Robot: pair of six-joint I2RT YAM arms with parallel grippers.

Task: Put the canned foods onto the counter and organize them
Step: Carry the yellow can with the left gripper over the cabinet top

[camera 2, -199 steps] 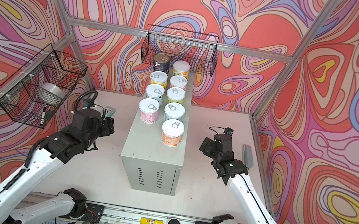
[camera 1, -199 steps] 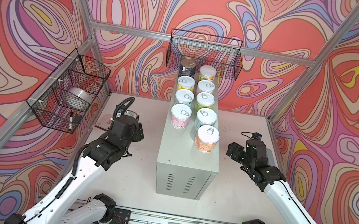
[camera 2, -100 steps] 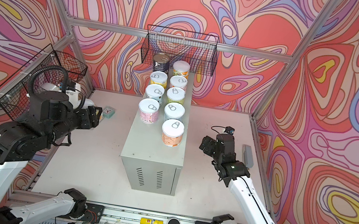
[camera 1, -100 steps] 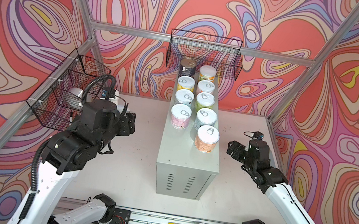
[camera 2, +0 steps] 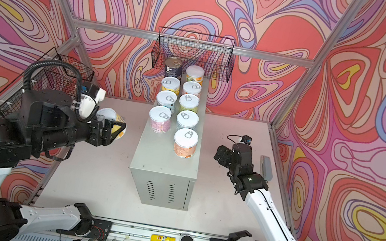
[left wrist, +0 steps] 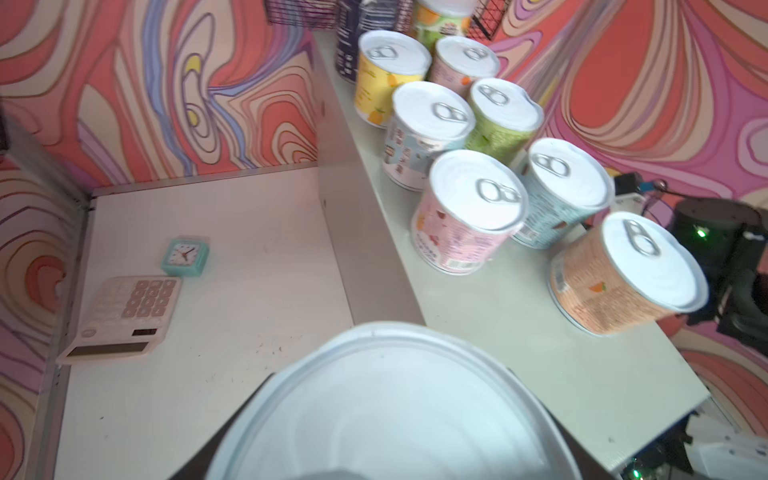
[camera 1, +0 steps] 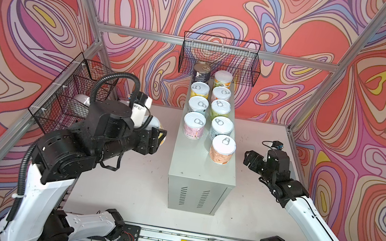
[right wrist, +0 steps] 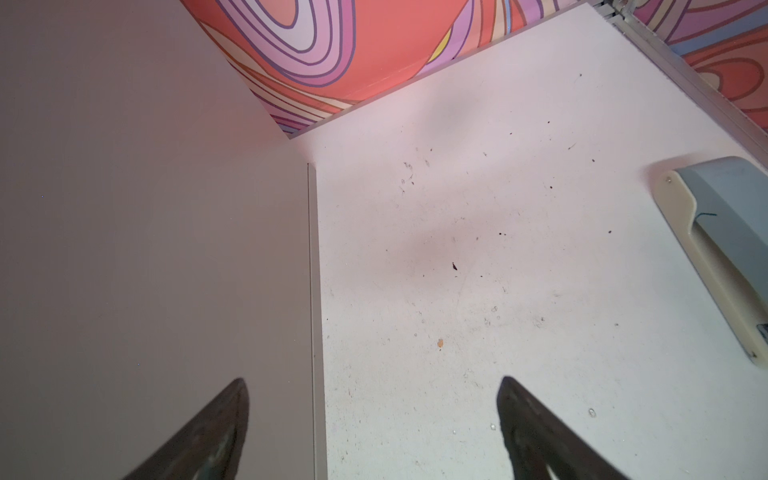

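Left gripper (camera 2: 111, 131) clamps a tilted yellow can (camera 2: 107, 114) left of the counter (camera 2: 161, 158); near-left corner, beside the orange can (camera 2: 184, 142), lies bare.

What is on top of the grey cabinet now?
Nine cans stand in two columns on the cabinet, dark-blue tin at the far end; its near end is bare. Nearer cans hide the far ones' lower labels.

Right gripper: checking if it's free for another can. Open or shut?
Open. In the right wrist view the right gripper has its fingers wide apart, with nothing between them.
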